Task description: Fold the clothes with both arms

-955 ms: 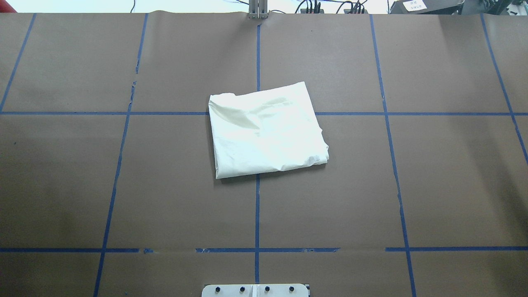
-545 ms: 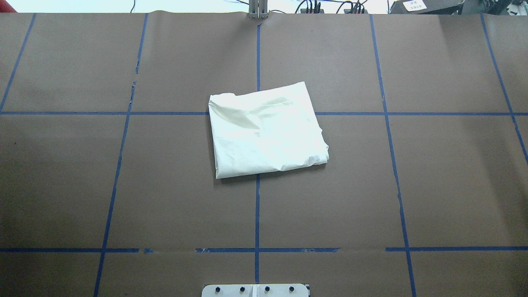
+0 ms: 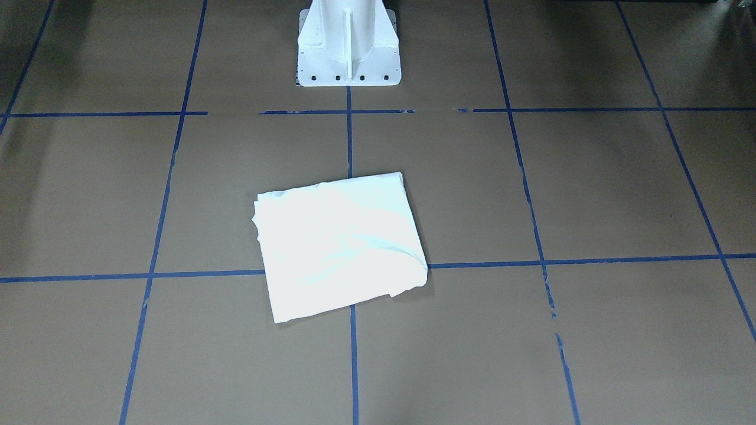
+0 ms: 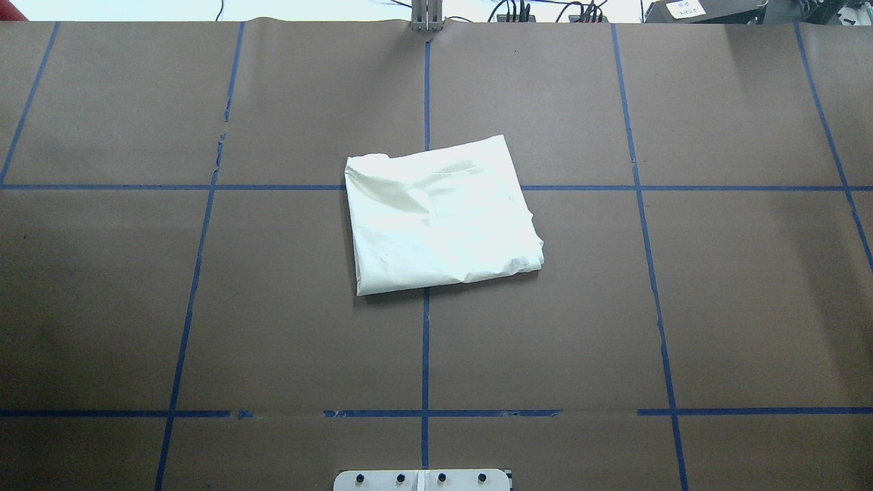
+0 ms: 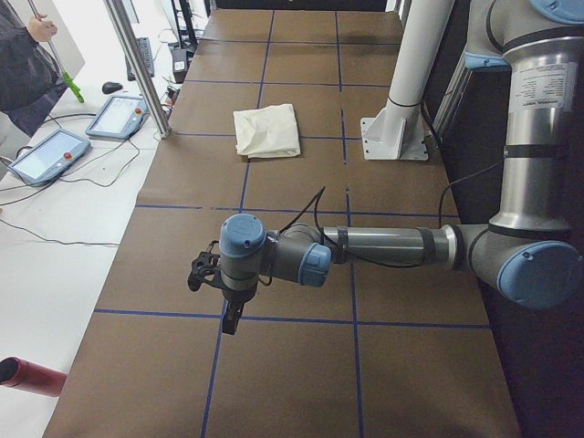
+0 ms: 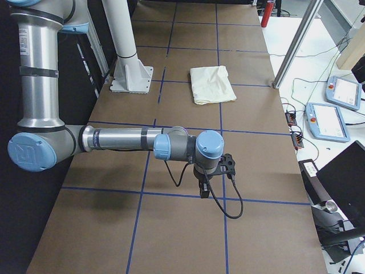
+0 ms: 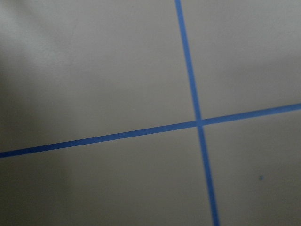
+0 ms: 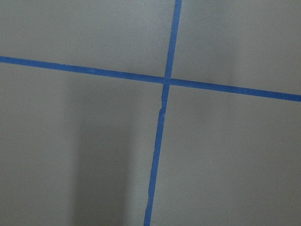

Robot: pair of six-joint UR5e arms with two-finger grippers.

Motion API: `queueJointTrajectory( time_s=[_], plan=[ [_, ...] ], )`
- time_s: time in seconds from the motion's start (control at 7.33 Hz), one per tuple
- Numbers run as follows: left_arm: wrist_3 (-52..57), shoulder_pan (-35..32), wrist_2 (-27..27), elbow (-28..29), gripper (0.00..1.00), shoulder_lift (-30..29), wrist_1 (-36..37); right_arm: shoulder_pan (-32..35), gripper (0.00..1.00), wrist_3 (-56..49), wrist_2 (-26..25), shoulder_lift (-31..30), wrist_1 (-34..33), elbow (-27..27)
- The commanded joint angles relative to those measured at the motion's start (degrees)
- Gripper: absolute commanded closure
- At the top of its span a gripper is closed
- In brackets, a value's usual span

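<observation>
Over the last second only the arms have moved over the bench (image 4: 273,307). The shirt (image 4: 440,215) lies exactly as it did, so the folding looks finished. The left end effector (image 5: 228,321) and right end effector (image 6: 202,191) hang low, each well apart from the shirt; whether they are released or clenched cannot be told. The shirt is a compact, slightly skewed cream rectangle, plain side up and lightly creased.

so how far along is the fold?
Done: the shirt lies folded into a compact rectangle, plain side up, centred on the table. In hand: nothing; left claw and right claw hang over the table's ends, far from it. Left: seemingly nothing, maybe tidying the uneven edge.
</observation>
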Motion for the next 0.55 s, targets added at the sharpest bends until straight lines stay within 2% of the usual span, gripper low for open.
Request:
queueJointTrajectory(
  time_s=[0.0, 0.41],
  plan=[
    [-2.62, 1.03, -1.59, -4.39, 0.0, 0.12, 5.11, 0.22, 0.0, 0.59, 1.01, -0.45, 0.05, -0.43],
    [-2.35, 0.94, -1.86, -5.2, 0.0, 1.34, 5.32, 0.22, 0.0, 0.59, 1.1, -0.46, 0.14, -0.44]
  ],
)
